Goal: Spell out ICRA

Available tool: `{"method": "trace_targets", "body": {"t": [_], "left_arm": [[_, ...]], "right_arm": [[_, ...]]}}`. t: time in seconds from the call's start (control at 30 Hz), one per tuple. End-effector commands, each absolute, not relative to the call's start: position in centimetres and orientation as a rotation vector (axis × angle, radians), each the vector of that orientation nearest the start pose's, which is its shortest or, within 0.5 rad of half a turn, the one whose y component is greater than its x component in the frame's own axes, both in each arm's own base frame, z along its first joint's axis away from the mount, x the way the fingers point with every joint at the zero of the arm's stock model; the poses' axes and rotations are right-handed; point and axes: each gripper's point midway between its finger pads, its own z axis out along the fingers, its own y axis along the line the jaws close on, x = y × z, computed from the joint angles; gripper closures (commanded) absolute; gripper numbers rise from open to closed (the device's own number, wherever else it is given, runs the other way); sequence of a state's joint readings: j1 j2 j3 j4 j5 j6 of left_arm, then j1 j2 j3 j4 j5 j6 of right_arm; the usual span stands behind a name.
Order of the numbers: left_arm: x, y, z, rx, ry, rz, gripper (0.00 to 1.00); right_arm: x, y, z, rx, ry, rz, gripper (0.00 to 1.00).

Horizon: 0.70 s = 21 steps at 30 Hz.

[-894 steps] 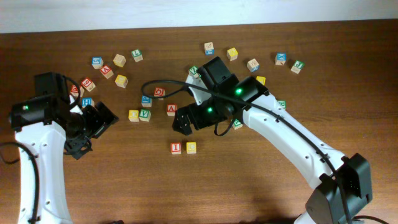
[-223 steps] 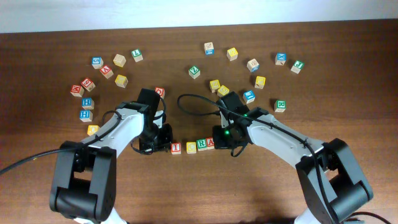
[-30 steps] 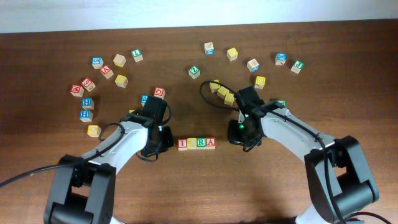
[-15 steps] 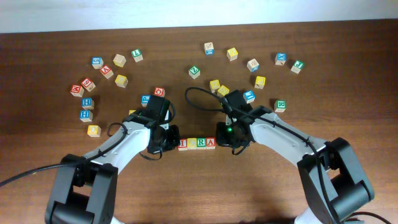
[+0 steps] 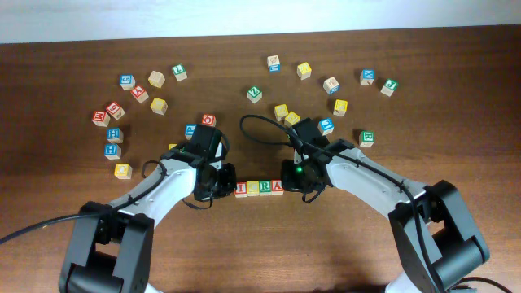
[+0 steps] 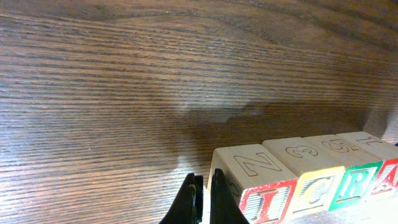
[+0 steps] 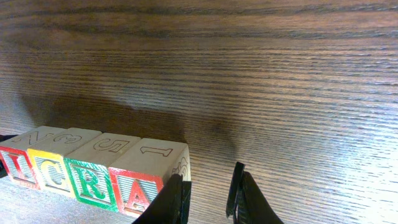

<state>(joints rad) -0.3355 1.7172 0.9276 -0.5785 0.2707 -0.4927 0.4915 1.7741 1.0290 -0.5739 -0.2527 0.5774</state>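
Observation:
Four wooden cubes stand side by side in a row at mid-table: red I (image 5: 242, 189), yellow C (image 5: 253, 189), green R (image 5: 264, 188), red A (image 5: 276, 187). My left gripper (image 5: 229, 185) is at the row's left end. In the left wrist view this gripper (image 6: 204, 182) is shut on nothing, one finger against the side of the I cube (image 6: 267, 202). My right gripper (image 5: 290, 183) is at the row's right end. In the right wrist view it (image 7: 208, 183) stands slightly open and empty, its left finger (image 7: 176, 198) against the A cube (image 7: 140, 193).
Other letter cubes lie scattered behind the row: a cluster at the back left (image 5: 138, 94), blue cubes (image 5: 112, 150) and a yellow one (image 5: 122, 170) at the left, a red cube (image 5: 209, 120), yellow cubes (image 5: 282, 111) and a green cube (image 5: 366, 137) near the right arm.
The right gripper has swung left to the A end of the row. The left gripper has slid right to the I end. The cubes now sit tight together.

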Motion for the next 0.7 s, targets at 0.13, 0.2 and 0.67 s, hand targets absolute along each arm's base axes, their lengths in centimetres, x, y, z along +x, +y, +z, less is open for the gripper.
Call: {"method": "trace_targets", "body": {"t": [0.13,0.2,0.67], "left_arm": [[28.9,-15.5,0.8,-0.163,3.022,-0.532,1.00],[28.9,-15.5,0.8,-0.163,3.022,-0.532,1.00],[25.8,-11.6,-0.2,-0.216,3.161,-0.216,1.00]], "right_arm": [[28.7,21.1,1.8,0.075,3.020,0.568,0.84],[28.7,21.1,1.8,0.076,3.021,0.567,0.85],[28.6,17.3,0.7,0.123,3.035,0.249,0.80]]}}
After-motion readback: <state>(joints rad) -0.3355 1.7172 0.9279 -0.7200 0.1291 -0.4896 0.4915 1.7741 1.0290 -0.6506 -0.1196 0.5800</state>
